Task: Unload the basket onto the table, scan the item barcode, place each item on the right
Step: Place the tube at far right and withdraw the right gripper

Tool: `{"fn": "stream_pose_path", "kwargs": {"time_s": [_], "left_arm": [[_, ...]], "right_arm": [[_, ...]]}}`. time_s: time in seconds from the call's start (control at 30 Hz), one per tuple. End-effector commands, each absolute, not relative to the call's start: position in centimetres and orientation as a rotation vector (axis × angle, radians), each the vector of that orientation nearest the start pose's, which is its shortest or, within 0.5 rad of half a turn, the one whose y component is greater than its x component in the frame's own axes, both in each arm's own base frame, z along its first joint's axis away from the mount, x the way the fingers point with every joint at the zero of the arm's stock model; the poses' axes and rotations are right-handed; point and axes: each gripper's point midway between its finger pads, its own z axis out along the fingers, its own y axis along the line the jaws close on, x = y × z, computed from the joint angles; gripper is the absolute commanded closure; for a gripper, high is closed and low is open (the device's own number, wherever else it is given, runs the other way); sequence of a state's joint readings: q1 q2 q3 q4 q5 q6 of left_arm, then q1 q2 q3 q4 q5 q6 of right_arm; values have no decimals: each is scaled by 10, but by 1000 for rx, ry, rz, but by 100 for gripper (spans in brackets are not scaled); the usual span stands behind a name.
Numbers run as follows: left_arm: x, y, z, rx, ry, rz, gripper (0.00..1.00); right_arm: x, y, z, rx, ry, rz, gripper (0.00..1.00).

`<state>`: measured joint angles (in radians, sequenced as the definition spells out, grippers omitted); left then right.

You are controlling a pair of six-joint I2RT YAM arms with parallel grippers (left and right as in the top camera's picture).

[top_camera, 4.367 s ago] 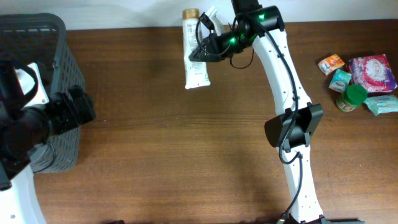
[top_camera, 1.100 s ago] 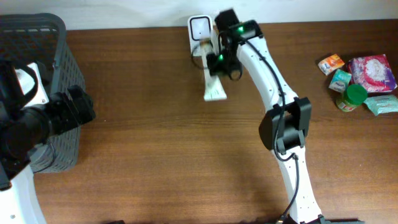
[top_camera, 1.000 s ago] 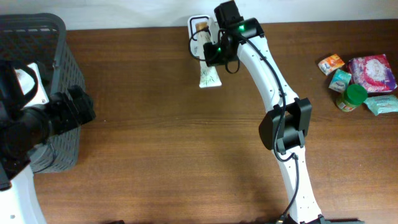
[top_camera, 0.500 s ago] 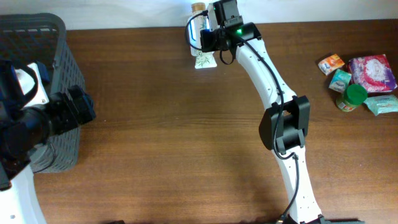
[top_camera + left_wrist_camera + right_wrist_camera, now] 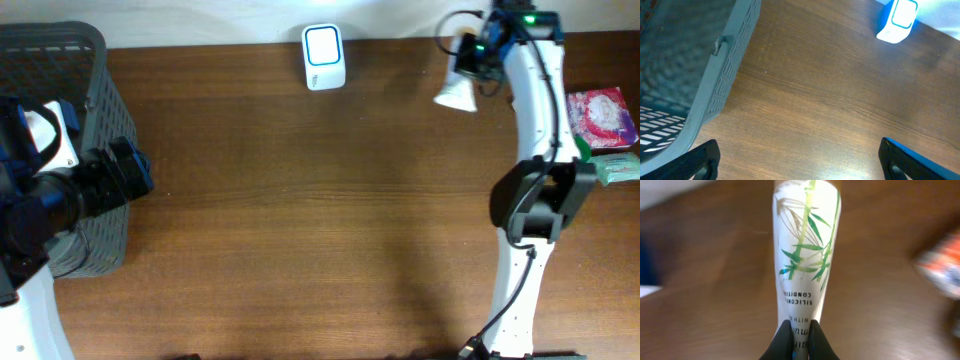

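The item is a white tube (image 5: 807, 255) printed with green bamboo leaves; my right gripper (image 5: 800, 341) is shut on its middle, black fingers pinching it flat. No barcode shows on the side facing the wrist camera. From overhead the tube (image 5: 453, 96) hangs under the right gripper (image 5: 470, 62) at the table's far right. The white scanner (image 5: 324, 58) with a blue-edged window stands at the far edge, well left of the tube; it also shows as scanner (image 5: 897, 20). My left gripper (image 5: 805, 170) is open over bare wood beside the basket.
A dark grey mesh basket (image 5: 60, 60) stands at the left, its wall (image 5: 715, 75) close to the left gripper. Small packets lie at the right edge: a pink one (image 5: 598, 115) and a teal one (image 5: 612, 168), partly behind the right arm.
The right arm has swung from the scanner to the far right, carrying the tube with it. The scanner now stands uncovered. The left arm has not moved.
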<state>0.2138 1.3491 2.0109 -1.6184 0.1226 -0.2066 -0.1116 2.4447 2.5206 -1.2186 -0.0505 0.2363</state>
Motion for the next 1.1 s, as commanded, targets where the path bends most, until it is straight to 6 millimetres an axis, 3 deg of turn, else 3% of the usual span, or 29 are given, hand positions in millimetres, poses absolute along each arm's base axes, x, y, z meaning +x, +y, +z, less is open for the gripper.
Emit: {"fn": "stream_pose_path", "kwargs": {"time_s": [0.0, 0.1, 0.17, 0.23, 0.27, 0.3, 0.33, 0.4, 0.53, 0.63, 0.7, 0.83, 1.07], "left_arm": [[257, 36, 370, -495, 2472, -154, 1], [257, 36, 370, -496, 2471, -154, 1], [257, 36, 370, -496, 2471, -154, 1], [257, 36, 370, -496, 2471, -154, 1], [257, 36, 370, -496, 2471, -154, 1], [257, 36, 370, -495, 2472, -154, 1], [257, 36, 370, -495, 2472, -154, 1], [257, 36, 370, -496, 2471, -154, 1], [257, 36, 370, -496, 2471, -154, 1], [257, 36, 370, -496, 2471, -154, 1], [257, 36, 370, -496, 2471, -154, 1], [257, 36, 370, -496, 2471, -154, 1], [257, 36, 370, -495, 2472, -154, 1]], "right_arm": [[543, -127, 168, 612, 2599, -149, 96], [528, -176, 165, 729, 2582, -238, 96], [522, -191, 164, 766, 2577, -246, 96], [519, -197, 163, 784, 2578, -250, 89], [517, -198, 163, 788, 2581, -251, 77], [516, -197, 162, 789, 2588, -250, 44], [515, -196, 161, 788, 2596, -250, 20], [509, -190, 158, 790, 2631, -233, 13], [496, -164, 176, 766, 2668, -63, 4], [469, -125, 244, 699, 2617, 141, 3], [446, -109, 275, 668, 2605, 150, 3], [401, -63, 309, 541, 2667, 167, 3], [354, 10, 381, 220, 2523, 181, 3]]}}
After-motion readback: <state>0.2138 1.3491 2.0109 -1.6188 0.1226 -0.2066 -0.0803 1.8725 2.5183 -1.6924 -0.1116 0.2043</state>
